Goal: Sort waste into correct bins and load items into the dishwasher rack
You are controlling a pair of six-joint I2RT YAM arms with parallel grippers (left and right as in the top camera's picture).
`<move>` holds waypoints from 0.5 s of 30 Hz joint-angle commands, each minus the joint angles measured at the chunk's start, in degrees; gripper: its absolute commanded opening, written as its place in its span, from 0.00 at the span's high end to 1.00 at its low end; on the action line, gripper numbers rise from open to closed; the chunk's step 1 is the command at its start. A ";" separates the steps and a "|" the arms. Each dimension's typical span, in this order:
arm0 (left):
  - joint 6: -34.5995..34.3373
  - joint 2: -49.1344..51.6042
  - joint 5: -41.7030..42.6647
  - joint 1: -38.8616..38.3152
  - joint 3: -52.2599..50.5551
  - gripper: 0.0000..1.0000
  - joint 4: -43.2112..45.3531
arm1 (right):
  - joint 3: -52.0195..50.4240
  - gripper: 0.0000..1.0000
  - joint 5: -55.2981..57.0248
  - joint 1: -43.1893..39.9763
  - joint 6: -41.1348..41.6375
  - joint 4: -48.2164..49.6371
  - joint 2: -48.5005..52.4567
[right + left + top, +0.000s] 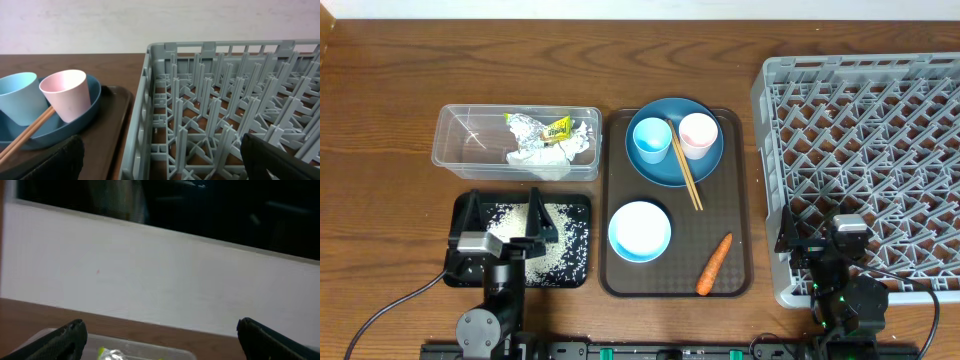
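The brown serving tray (725,190) is acting as the staging area: it is carrying the large blue plate (655,172) with the light blue cup (651,140), the pale pink cup (697,133) and the chopsticks (686,168) resting across it, plus the white-and-blue bowl (640,231) and the carrot (714,265) near its front right corner. The black tray (578,205) and clear tub (460,140) are lying to its left for waste, and the dishwasher rack (880,110) is standing to its right for dishes, so each arm is facing its own destination. Both arms are holding their grippers raised at the near table edge. The left gripper (160,335) is hanging over the black tray, released and grasping nothing; the right gripper (160,160) is hanging at the rack's near left corner, likewise spread wide and empty.
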 commanded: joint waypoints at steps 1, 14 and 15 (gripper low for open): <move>-0.52 -0.31 4.13 0.20 4.90 0.01 -4.07 | -0.09 0.01 -0.02 -0.07 -0.26 -0.22 -0.15; 0.92 27.91 3.17 0.20 58.29 0.01 -60.70 | -0.09 0.01 -0.02 -0.07 -0.26 -0.22 -0.15; 1.66 32.24 3.15 0.20 64.19 0.01 -65.75 | -0.09 0.01 -0.02 -0.07 -0.26 -0.22 -0.15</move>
